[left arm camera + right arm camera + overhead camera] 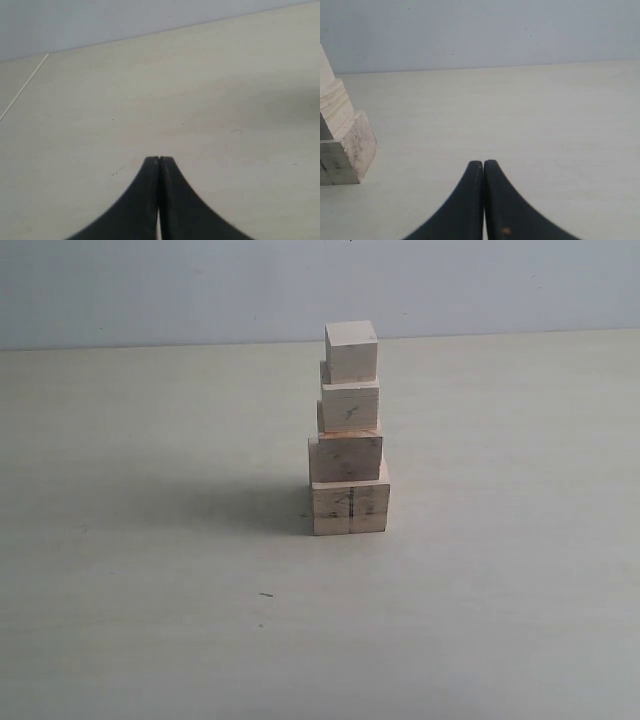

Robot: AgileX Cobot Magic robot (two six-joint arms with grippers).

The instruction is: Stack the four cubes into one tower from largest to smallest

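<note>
The four cubes stand as one tower in the middle of the pale table. The largest cube, with a dark line on its front, is at the bottom; above it sit the second, the third and the smallest, each slightly offset. Neither arm shows in the exterior view. My left gripper is shut with nothing in it, over bare table. My right gripper is also shut and empty, and the tower's lower cubes show at the edge of the right wrist view, apart from it.
A pale wall rises behind the table's far edge. A thin seam line crosses the table surface in the left wrist view. A small dark speck lies on the table in front of the tower.
</note>
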